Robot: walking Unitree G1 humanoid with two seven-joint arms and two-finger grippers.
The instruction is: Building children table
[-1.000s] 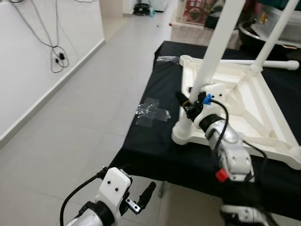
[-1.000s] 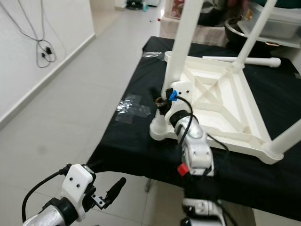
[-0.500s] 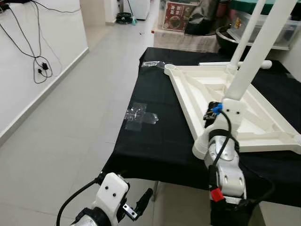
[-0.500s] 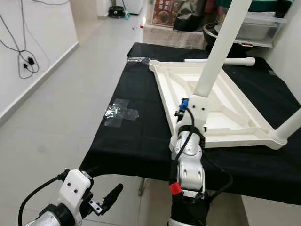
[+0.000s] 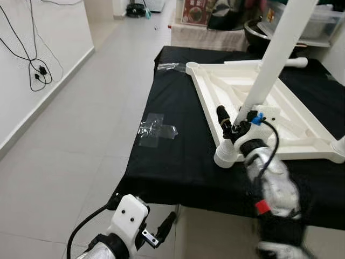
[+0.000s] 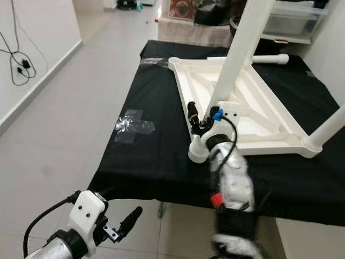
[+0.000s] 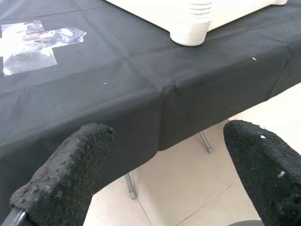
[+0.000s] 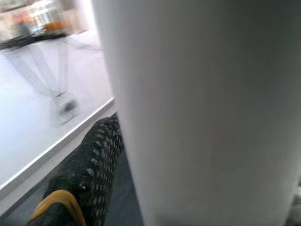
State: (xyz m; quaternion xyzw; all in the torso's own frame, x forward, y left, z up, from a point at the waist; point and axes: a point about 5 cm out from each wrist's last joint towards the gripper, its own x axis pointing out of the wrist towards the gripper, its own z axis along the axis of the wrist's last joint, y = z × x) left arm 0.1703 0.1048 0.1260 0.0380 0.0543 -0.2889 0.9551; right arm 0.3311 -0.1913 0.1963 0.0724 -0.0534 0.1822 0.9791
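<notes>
The right gripper [image 5: 229, 125] is open at the white table leg [image 5: 275, 54], standing in the near corner of the upturned white tabletop [image 5: 302, 137] on the black-covered desk [image 5: 178, 145]. Down by the desk's front edge, the left gripper [image 7: 160, 188] hangs wide open, holding nothing.

Black cloth [image 5: 183, 135] covers the work surface. Crumpled clear tape patch [image 5: 155, 129] lies on the cloth at 9 o'clock. Clear plastic scrap [image 5: 168, 66] at the 11 o'clock corner. Black cables [image 5: 35, 67] hang on the white wall at 10 o'clock. Grey tiled floor [image 5: 70, 151].
</notes>
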